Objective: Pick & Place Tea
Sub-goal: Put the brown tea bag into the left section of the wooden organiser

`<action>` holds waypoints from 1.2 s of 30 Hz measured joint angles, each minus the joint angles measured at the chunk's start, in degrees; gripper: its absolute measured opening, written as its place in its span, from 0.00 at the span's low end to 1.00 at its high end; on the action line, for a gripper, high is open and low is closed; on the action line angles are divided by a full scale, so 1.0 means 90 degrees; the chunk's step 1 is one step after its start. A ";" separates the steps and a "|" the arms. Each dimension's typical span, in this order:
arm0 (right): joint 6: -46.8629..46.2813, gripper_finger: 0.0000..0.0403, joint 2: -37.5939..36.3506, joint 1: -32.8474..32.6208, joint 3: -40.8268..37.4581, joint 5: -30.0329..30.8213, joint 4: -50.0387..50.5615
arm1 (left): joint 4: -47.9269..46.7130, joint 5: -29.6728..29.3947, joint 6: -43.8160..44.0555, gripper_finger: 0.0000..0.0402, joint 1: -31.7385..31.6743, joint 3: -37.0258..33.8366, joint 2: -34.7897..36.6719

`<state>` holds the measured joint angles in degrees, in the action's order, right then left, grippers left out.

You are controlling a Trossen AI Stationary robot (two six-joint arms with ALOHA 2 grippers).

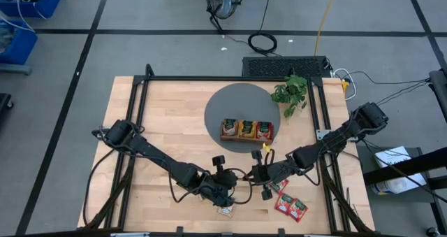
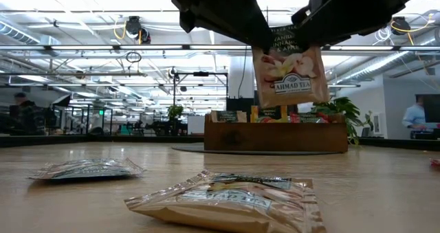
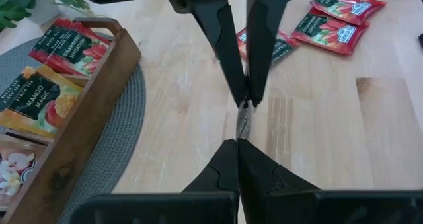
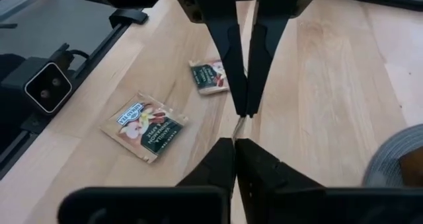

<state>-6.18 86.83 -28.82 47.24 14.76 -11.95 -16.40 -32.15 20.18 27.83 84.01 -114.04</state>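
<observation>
Grippers are meeting near the table's front edge in your high view, left gripper (image 1: 234, 189) and right gripper (image 1: 257, 175) tip to tip, with the tray (image 1: 246, 130) behind them on the mat (image 1: 223, 104). In your low view, both are pinching one sachet (image 2: 287, 75) aloft, fingers closed on its top edge, while two sachets (image 2: 227, 200) are lying below. Your wrist views are showing it edge-on between the closed tips, other sachets (image 3: 334, 22) lying beyond.
</observation>
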 joint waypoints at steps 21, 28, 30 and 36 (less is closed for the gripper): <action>-0.0237 0.00 0.0002 0.0198 -0.0778 0.0544 -0.0260 | -0.0463 0.0305 -0.0219 0.23 0.0125 0.0012 0.0281; -0.0291 0.00 0.0002 0.0194 -0.1316 0.0544 -0.0947 | -0.2357 -0.0304 0.1342 0.21 0.0651 -0.0044 0.0295; -0.0291 0.00 0.0002 0.0202 -0.1450 0.0544 -0.1170 | -0.2555 -0.0660 0.1702 0.16 0.0866 -0.0213 0.0298; -0.0285 0.00 0.0002 0.0227 -0.1596 0.0521 -0.1652 | -0.1952 -0.1077 0.1398 0.02 0.1575 -0.0736 0.0389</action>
<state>-8.75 86.85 -26.78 32.88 19.46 -26.82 -33.97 -41.85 32.76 42.01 77.38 -110.54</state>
